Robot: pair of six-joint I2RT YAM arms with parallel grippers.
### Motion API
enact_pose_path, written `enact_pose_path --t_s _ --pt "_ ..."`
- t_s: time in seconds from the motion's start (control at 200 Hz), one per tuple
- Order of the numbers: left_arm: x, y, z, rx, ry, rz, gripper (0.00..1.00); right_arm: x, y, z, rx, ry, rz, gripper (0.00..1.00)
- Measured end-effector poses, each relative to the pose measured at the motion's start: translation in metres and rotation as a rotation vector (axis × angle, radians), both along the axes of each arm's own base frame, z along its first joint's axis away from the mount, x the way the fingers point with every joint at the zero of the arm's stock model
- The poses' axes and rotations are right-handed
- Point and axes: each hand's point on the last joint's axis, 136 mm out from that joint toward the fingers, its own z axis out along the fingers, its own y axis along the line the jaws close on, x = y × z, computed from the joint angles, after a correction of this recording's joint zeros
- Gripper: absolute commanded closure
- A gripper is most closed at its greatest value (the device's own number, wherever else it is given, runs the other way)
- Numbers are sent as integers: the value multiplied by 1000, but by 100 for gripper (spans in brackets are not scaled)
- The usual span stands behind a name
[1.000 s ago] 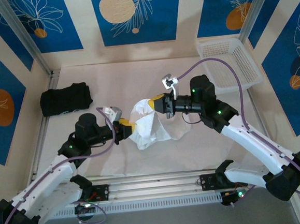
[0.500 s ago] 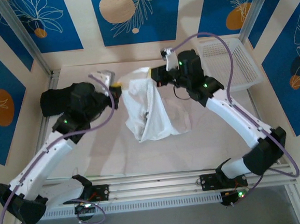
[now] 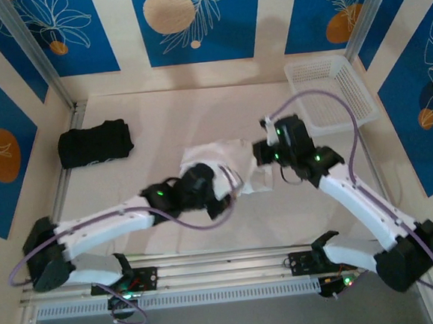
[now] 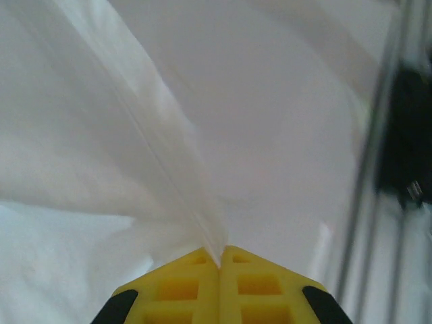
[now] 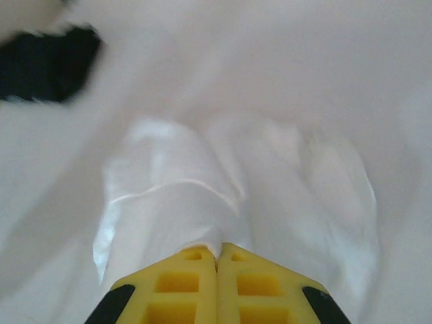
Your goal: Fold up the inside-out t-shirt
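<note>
Nearest me, my left arm reaches out well above the pale table (image 3: 175, 116) towards the middle. Its wrist camera shows the left gripper (image 4: 220, 251) with its yellow jaws pressed together on a thin ridge of white cloth. That cloth is the white short-sleeved t-shirt of thin soft fabric (image 3: 223, 155), held up bunched and rumpled over the centre of the table between my two arms. Just beyond, the right gripper (image 5: 217, 250) is likewise clenched on a fold of the shirt, which spills forward from its jaws in soft humps. I judge this to be the spreading step: both pinches are made, but the garment is far from flat. Next I need to draw the two holds apart, low and evenly, until the cloth lies smooth, minding how close the wrists sit. Farther off, the black folded garment (image 3: 95, 143) lies at far left and the white lattice plastic basket (image 3: 335, 92) at far right, both well apart from the shirt.
</note>
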Motion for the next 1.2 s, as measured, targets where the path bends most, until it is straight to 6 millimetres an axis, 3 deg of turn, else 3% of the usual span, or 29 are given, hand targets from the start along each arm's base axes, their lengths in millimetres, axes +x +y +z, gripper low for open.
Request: enact_pose_path --t_s 0.11,0.215,0.285,0.375,0.435,0.51,0.58,0.695,0.82,0.935,1.005,1.09,1.2 --pt "-37 -24 -51 90 113 -96 63 -44 -37 -62 -70 148 -103 67" --pt "-39 -24 -69 147 160 -87 51 -54 -48 -79 -96 187 -150 61" --pt "-24 -19 -60 132 161 -41 48 -44 -43 -76 -98 167 -148 59" --pt "15 1 -35 49 164 90 41 -21 -22 -73 -107 141 -98 56" --pt "51 31 -16 -31 165 241 32 -3 -3 -72 -103 130 -52 54" --pt "96 80 -2 -133 183 469 30 20 21 -73 -99 119 2 50" --pt "125 121 -7 -189 222 649 30 41 42 -77 -93 112 44 45" --pt "146 165 -47 -191 346 849 28 61 65 -85 -74 123 93 37" --pt "146 166 -83 -145 462 889 27 74 81 -93 -46 146 137 29" --pt "146 162 -94 -135 505 886 27 78 83 -96 -29 175 151 28" --pt "153 158 -104 -139 517 890 27 93 87 -94 -9 175 148 27" --pt "154 158 -118 -120 545 899 27 110 76 -95 2 177 114 27" --pt "156 156 -120 -126 548 895 27 124 51 -101 1 201 54 27"
